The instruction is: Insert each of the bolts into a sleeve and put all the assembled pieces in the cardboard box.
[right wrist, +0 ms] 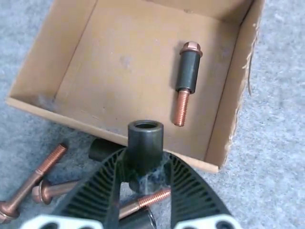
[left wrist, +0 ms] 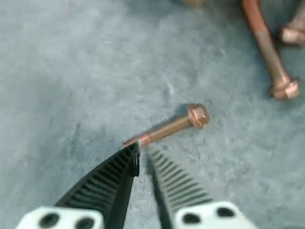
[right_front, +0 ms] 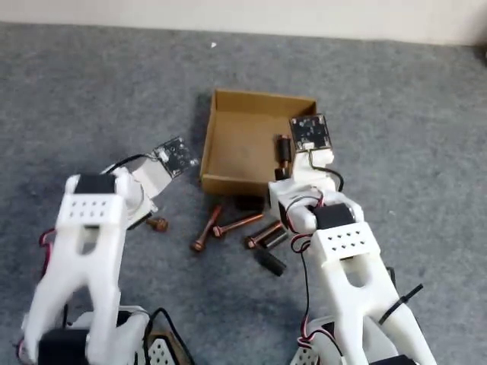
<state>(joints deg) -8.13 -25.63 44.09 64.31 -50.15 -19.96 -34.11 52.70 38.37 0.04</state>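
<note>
The right gripper is clamped on a black cylindrical metal sleeve, held upright just outside the near wall of the shallow brown cardboard box. Inside the box lies a copper bolt fitted with a black sleeve. The left gripper has its jaws drawn almost together on nothing. Its tips are at the threaded end of a loose copper flange bolt lying on the grey carpet.

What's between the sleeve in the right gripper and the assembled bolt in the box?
The near wall of the cardboard box separates the sleeve in the right gripper from the assembled bolt, per the right wrist view.
</note>
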